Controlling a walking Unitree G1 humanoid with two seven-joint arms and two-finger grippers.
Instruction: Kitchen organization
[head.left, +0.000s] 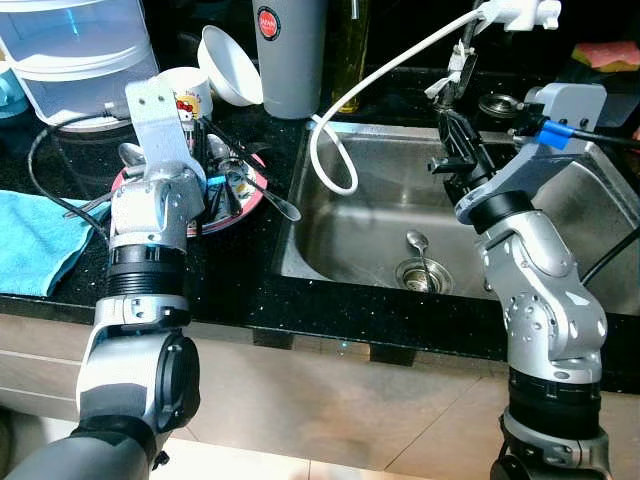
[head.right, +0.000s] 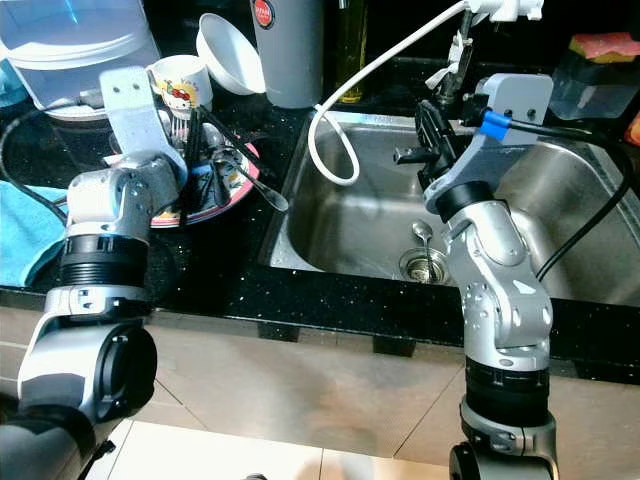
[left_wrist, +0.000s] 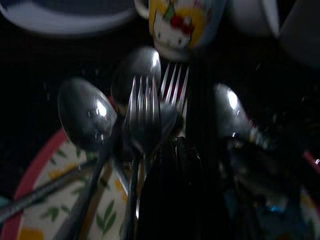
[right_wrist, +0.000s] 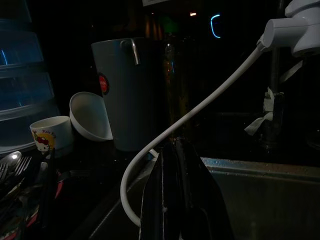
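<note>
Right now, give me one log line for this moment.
left gripper: over plate of cutlery, holding nothing visible | right gripper: shut, raised over sink | spoon lies by the drain

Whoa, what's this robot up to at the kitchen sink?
It is sorting cutlery. Its left gripper is down among the forks and spoons piled on a patterned plate on the black counter. Its right gripper hangs over the steel sink, jaws shut, where one spoon lies by the drain.

Both arms raised forward, right tool (right_wrist: 172, 150) with fingers pressed together.
</note>
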